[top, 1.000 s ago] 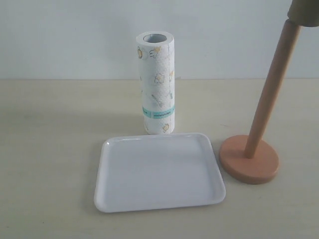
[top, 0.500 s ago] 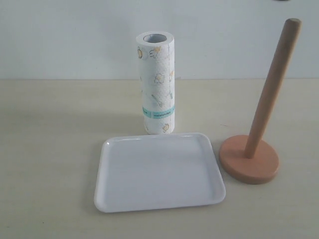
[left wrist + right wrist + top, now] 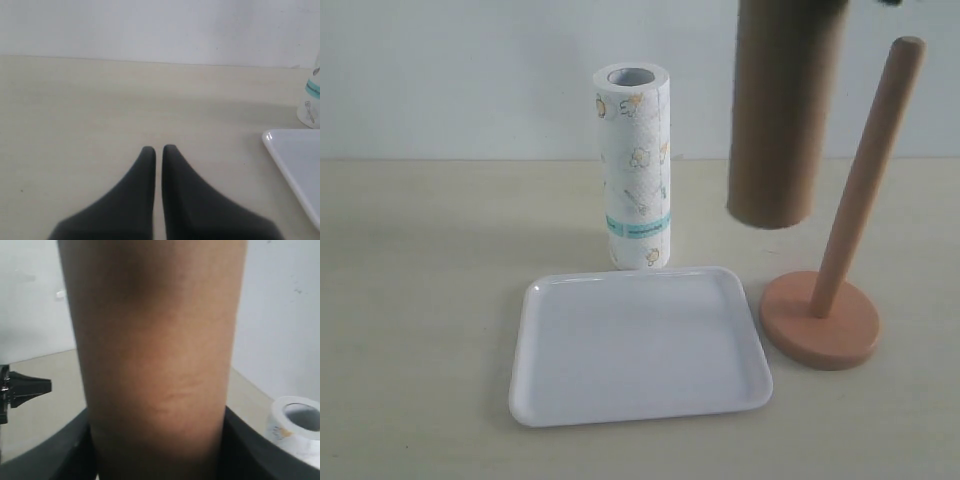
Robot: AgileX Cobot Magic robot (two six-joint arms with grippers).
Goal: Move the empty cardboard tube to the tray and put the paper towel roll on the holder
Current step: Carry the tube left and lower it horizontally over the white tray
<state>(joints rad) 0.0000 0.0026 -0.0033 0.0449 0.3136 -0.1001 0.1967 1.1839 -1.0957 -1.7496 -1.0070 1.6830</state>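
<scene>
Nearest on the pale table (image 3: 420, 300) lies the white tray (image 3: 640, 345), flat and bare. Just beside its right edge, apart from it, stands the wooden holder (image 3: 820, 322), its dowel leaning a little to the right from the round base.

The empty cardboard tube (image 3: 785, 110) hangs upright in the air above the gap between tray and holder. Its lower end is clear of both, and its top is cut off by the frame. In the right wrist view the tube (image 3: 155, 355) fills most of the picture. The right gripper (image 3: 157, 457) has dark jaws hugging it on either side, apparently clamped on it, though the contact is too close and blurred to be sure.

Behind the tray's far edge the paper towel roll (image 3: 637, 165) stands on end, hollow core up, teal band low.

The left gripper (image 3: 158, 150) sits low over bare table, fingers pressed almost together with nothing between them. The tray's corner (image 3: 295, 170) lies off to one side of it.
</scene>
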